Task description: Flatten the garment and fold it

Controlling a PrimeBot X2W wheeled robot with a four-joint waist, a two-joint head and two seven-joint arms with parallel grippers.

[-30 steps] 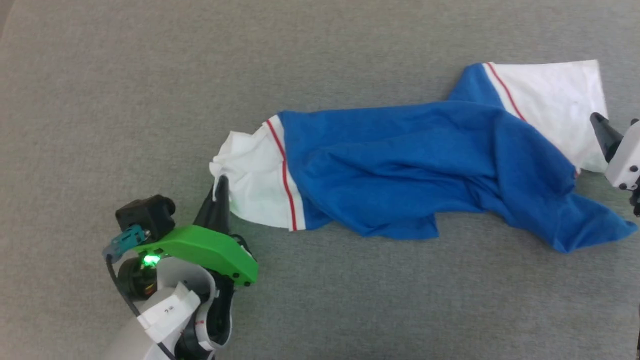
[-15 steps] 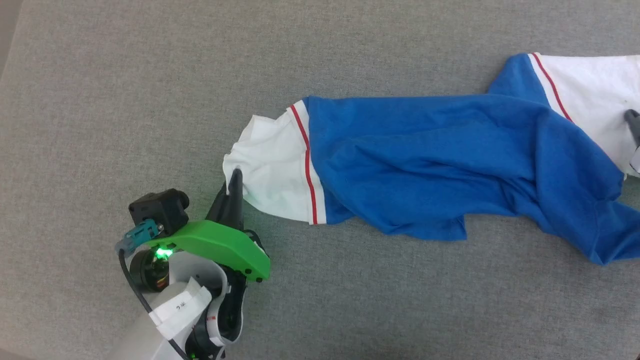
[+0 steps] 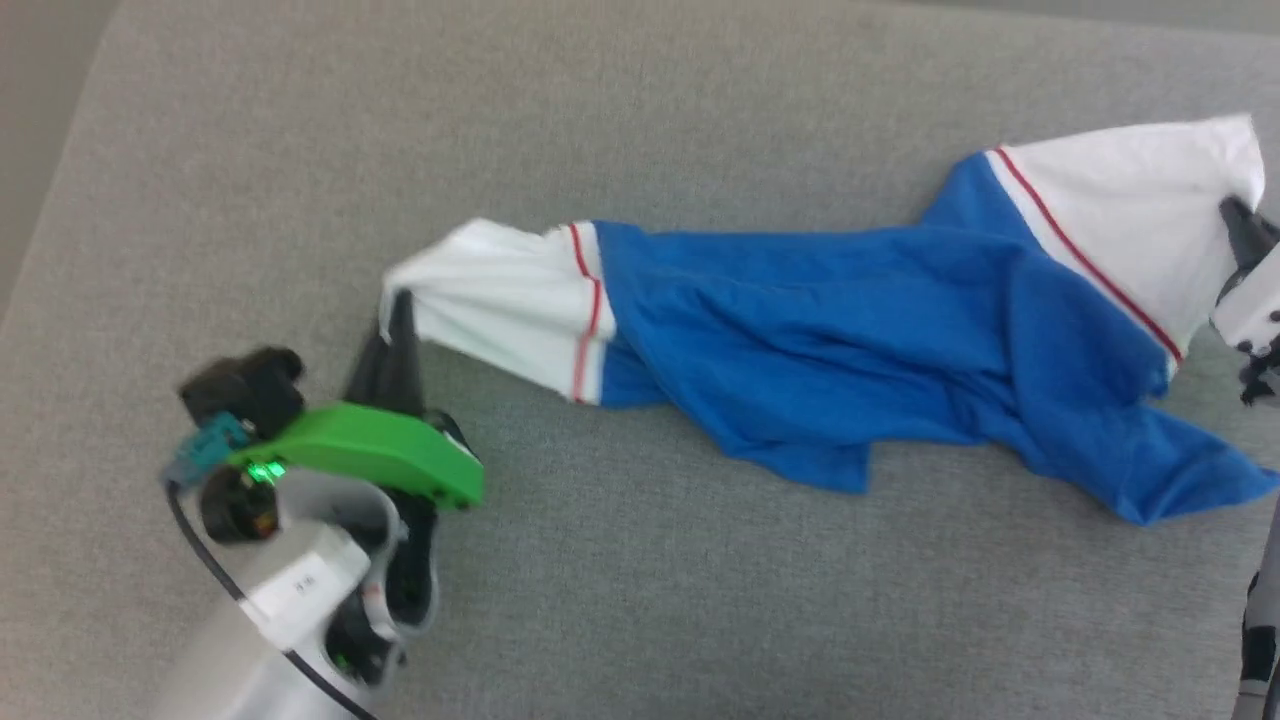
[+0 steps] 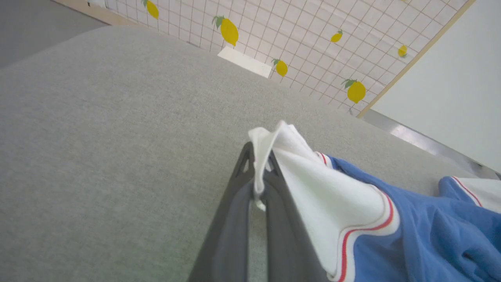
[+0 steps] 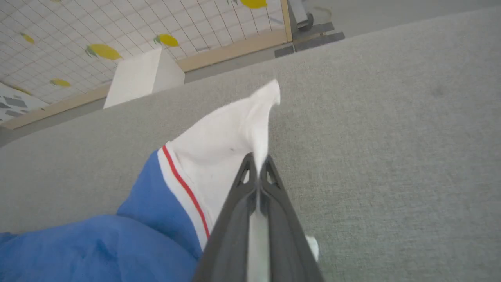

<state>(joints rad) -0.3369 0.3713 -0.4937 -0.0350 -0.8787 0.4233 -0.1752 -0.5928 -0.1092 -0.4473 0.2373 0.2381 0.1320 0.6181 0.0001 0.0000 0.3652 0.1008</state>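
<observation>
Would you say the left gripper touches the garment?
Touching: the left wrist view shows the left gripper shut on the garment, at its sleeve edge.

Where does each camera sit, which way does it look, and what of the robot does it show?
Head view: on the head, facing down at the garment on a grey surface; left gripper, right gripper show.
Left wrist view: from that wrist, along its fingers, shut on one sleeve.
Right wrist view: from that wrist, along its fingers, shut on the other sleeve.
All share the garment.
</observation>
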